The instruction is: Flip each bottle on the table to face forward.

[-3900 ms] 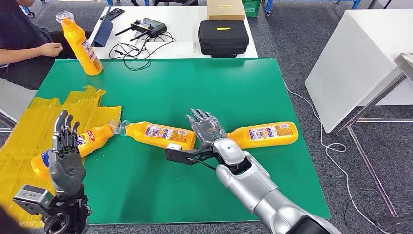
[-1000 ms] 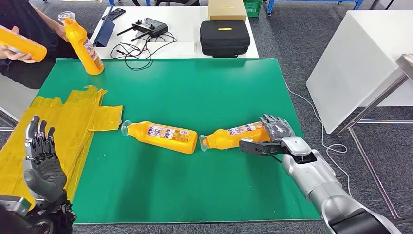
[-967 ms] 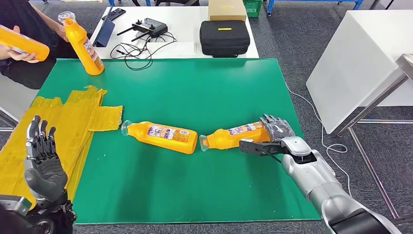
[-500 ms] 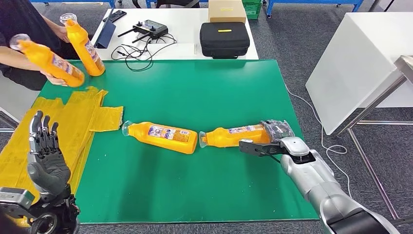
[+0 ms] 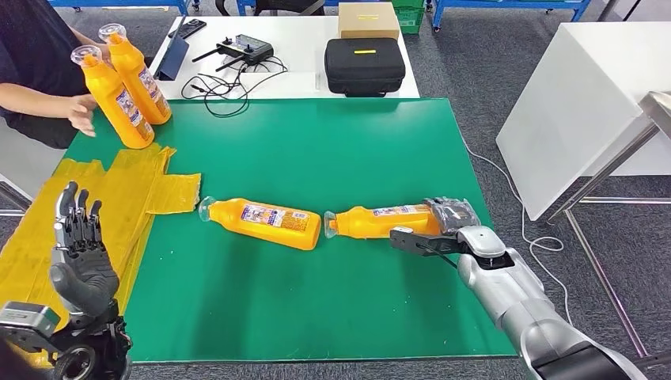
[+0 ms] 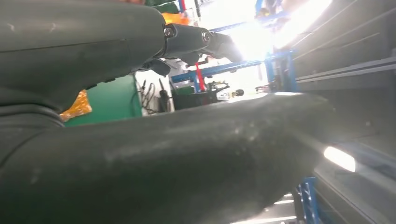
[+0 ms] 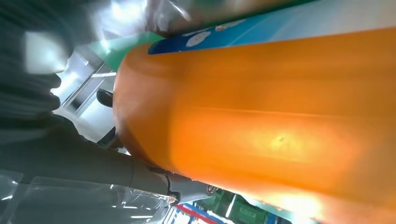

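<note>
Nearest me, my left hand (image 5: 79, 257) hangs raised over the yellow plastic sheet (image 5: 119, 194), fingers spread and upright, holding nothing; my right hand (image 5: 453, 222) wraps the base end of the right bottle (image 5: 380, 222), fingers curled over it, thumb under; the right wrist view shows orange plastic pressed close. That bottle lies on the green mat (image 5: 316, 150), cap nearly touching the base of the middle bottle (image 5: 261, 222). My worry: if I roll it here, its cap may knock the neighbour askew, and the smooth plastic may slip in my grasp. Farther off, two upright bottles (image 5: 126, 87) stand by a person's hand (image 5: 79, 113).
</note>
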